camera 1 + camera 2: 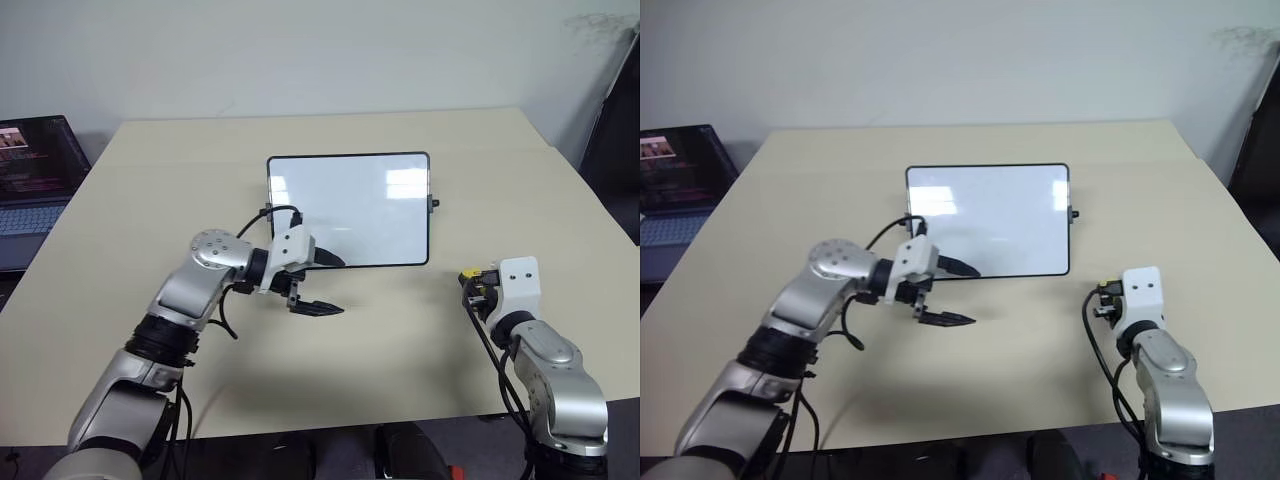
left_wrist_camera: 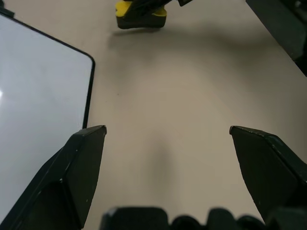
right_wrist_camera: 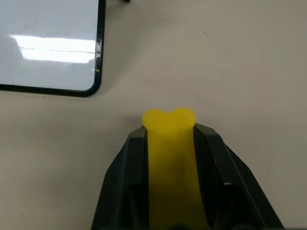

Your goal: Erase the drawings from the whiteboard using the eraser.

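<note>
- Right gripper (image 3: 169, 132) is clamped tight on the eraser (image 3: 169, 143), so tight that the yellow end bulges out past the fingertips. It hangs over bare table (image 1: 400, 340), off the near right corner of the board, not touching it.
- In the head view the eraser shows as a bit of yellow and black poking out by the right wrist (image 1: 478, 280).
- Left gripper (image 1: 322, 285) is wide open with nothing in it. One finger sits over the board's near left edge, the other over the table just in front of it; can't tell if either actually touches.
- Board (image 1: 350, 205) stands mid-table, long side facing the robot, black frame, glossy white face with light glare. I can't spot any drawings on the face that shows.
- Count: one board, one eraser, two grippers.
- There's also one laptop (image 1: 35, 175) with its screen on, at the far left beside the table.
</note>
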### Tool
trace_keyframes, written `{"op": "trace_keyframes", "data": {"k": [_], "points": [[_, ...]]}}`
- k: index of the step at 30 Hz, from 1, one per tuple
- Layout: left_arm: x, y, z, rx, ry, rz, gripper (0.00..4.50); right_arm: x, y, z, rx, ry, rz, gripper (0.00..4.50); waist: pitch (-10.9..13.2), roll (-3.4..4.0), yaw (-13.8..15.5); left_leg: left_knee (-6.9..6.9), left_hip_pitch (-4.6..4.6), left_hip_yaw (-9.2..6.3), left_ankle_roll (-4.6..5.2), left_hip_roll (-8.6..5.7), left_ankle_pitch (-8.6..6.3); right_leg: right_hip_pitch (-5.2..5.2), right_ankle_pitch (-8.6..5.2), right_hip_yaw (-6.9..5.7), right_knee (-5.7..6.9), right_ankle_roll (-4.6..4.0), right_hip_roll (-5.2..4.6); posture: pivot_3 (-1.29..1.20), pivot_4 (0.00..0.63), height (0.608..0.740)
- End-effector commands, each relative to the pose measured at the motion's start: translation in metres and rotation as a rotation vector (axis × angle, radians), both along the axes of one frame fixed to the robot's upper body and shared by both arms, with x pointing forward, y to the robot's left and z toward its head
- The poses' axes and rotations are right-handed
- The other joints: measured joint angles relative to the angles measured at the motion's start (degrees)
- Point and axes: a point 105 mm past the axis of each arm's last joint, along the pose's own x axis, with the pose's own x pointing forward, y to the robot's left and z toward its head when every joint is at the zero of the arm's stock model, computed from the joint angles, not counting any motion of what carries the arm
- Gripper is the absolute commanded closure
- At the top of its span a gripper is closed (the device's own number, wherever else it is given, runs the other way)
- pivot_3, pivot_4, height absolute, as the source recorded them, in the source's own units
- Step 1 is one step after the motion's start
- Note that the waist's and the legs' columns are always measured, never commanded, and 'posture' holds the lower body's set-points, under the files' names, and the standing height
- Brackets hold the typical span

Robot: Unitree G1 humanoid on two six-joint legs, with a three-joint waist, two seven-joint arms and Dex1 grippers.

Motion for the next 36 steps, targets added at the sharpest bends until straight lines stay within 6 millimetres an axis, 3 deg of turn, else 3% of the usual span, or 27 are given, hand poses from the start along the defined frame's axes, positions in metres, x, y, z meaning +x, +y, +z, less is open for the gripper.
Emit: {"op": "trace_keyframes", "data": {"k": [1,8,16,27,30,34,36], "points": [[0.009,-0.011,0.012,-0.025,-0.04,0.008,0.0,0.006,-0.002,0.014,-0.004,-0.031,0.016,3.53,0.0,0.0,0.0,0.0,-0.01,-0.01,0.0,0.0,0.0,0.0,0.0,-0.01,-0.01,0.0,-0.01,0.0,0.15,0.74],[0.004,-0.027,0.009,-0.03,-0.022,-0.024,0.0,0.012,-0.007,0.013,0.021,-0.003,0.016,3.53,0.0,0.0,0.0,-0.02,-0.01,0.0,0.04,0.01,-0.02,0.02,-0.02,0.01,-0.03,0.03,-0.02,0.0,0.15,0.74],[0.001,-0.028,0.006,-0.026,-0.017,-0.024,0.0,0.024,-0.009,0.015,0.034,-0.007,0.019,3.53,0.0,0.0,-0.1,0.0,0.0,-0.01,0.05,0.01,-0.02,0.04,-0.02,0.01,-0.01,0.03,-0.04,0.0,0.15,0.74],[0.003,-0.022,0.003,-0.039,-0.018,0.037,0.0,0.035,-0.016,0.017,0.039,-0.04,0.01,0.03,0.0,0.0,-0.2,0.0,0.0,0.0,0.05,0.01,-0.02,0.04,-0.02,0.01,-0.01,0.03,-0.05,0.0,0.15,0.74],[0.011,-0.006,0.009,-0.094,-0.018,0.147,0.0,0.032,-0.003,0.041,0.061,-0.161,0.096,0.03,0.0,0.0,-0.4,0.0,0.0,-0.02,0.05,0.02,-0.03,0.04,-0.02,0.01,-0.01,0.04,-0.05,0.0,0.15,0.74],[0.025,0.028,0.024,-0.281,-0.01,0.406,0.0,0.008,0.007,0.062,0.055,-0.289,0.179,0.03,0.0,0.0,-0.6,-0.01,0.0,-0.16,0.05,0.06,-0.03,0.04,-0.02,0.0,-0.01,0.04,-0.11,0.0,0.15,0.74],[0.021,0.048,0.02,-0.344,0.007,0.541,0.0,-0.007,0.017,0.063,0.036,-0.341,0.212,0.03,0.0,0.0,-0.6,-0.02,-0.01,-0.2,0.08,0.09,-0.05,0.03,-0.04,0.01,-0.05,0.06,-0.24,0.0,0.15,0.74]]}}
